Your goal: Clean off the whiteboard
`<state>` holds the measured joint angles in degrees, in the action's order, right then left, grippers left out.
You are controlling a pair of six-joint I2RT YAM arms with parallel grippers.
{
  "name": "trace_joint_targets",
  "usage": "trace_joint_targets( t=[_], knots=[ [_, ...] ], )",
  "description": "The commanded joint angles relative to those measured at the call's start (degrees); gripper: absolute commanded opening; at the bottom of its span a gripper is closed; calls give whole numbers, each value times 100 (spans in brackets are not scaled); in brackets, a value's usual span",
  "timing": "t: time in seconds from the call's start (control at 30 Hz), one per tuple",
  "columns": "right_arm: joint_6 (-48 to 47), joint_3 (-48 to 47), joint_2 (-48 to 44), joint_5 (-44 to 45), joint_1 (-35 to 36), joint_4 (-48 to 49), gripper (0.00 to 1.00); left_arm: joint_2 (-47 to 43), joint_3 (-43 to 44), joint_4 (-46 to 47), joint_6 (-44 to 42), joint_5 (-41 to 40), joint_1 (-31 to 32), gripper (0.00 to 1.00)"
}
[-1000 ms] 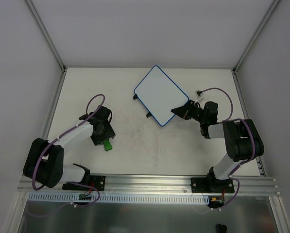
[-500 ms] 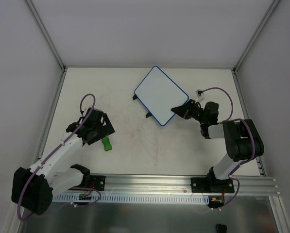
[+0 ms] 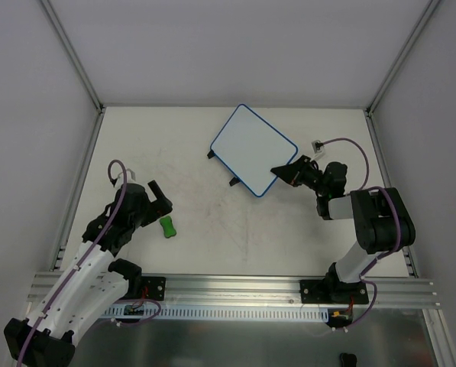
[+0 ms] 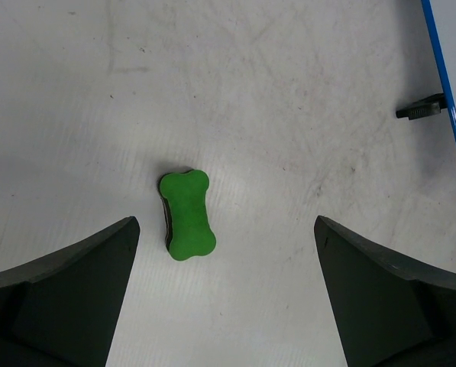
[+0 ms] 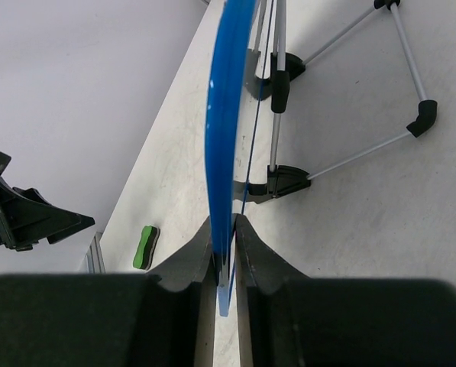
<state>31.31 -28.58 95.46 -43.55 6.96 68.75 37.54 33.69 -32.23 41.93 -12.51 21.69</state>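
Note:
The whiteboard (image 3: 252,150), white with a blue frame and no marks, sits at the back centre, with two black clips on its left edge. My right gripper (image 3: 278,172) is shut on its near right corner. In the right wrist view the board's blue edge (image 5: 226,115) runs edge-on between my closed fingers (image 5: 205,256), lifted on thin metal legs. The green bone-shaped eraser (image 3: 166,227) lies flat on the table. My left gripper (image 3: 160,197) is open and empty just behind and left of it. The left wrist view shows the eraser (image 4: 188,214) ahead of the spread fingers (image 4: 82,275) and the board's edge (image 4: 449,84).
White enclosure walls with metal posts (image 3: 73,53) surround the table. A purple cable with a white connector (image 3: 317,144) lies right of the board. An aluminium rail (image 3: 235,287) runs along the near edge. The eraser also shows in the right wrist view (image 5: 145,247).
My left arm has drawn back to the left and toward the near edge, away from the eraser, which stays on the table. The right gripper keeps its hold on the board.

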Motion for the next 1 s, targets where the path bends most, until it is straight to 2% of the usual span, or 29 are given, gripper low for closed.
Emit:
trace_joint_targets(
  t=[0.0, 0.33, 0.97],
  knots=[
    [15, -174, 51, -13, -2, 947, 0, 34, -30, 32, -106, -76, 2, 99],
    [-467, -289, 87, 522, 279, 956, 0, -150, 32, 32, -203, -181, 2, 99],
    [-679, -842, 711, 391, 315, 938, 0, -124, 85, 129, -344, -93, 2, 99]
  ],
)
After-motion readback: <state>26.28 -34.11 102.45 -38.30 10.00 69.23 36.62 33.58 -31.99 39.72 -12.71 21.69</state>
